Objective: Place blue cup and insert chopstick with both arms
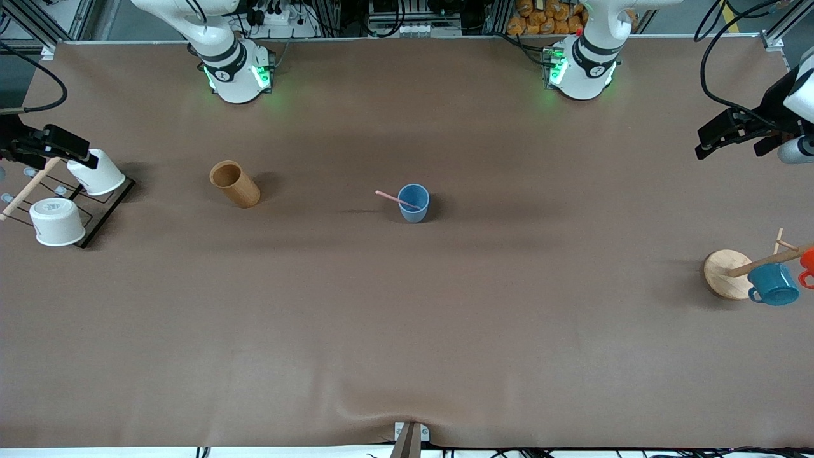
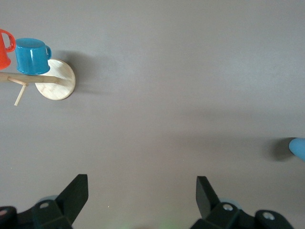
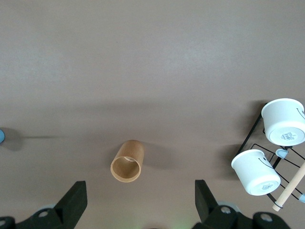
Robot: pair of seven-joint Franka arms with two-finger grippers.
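The left gripper [image 1: 703,151] is hanging in the air at about three o'clock from the middle of the table [image 1: 407,331], its fingers [image 2: 76,191] spread wide and holding nothing. It is hovering over bare tabletop at the left arm's end. The right gripper [image 1: 82,160] is hanging at about nine o'clock, off to one side of the black wire rack [image 1: 108,210] with its two white cups [image 1: 57,221], and its fingers [image 3: 74,200] are likewise standing wide apart and empty.

The blue cup [image 1: 413,203] is standing upright near the middle of the table, well apart from both grippers. The chopstick [image 1: 395,199] is sitting inside it, leaning over the rim and pointing toward ten o'clock, toward the right arm's end.

A tan wooden cylinder [image 1: 234,184] is standing upright at about nine o'clock from the blue cup. Toward four o'clock, at the left arm's end, a wooden peg stand [image 1: 728,273] is carrying a teal mug [image 1: 773,284] and an orange mug [image 1: 807,264].
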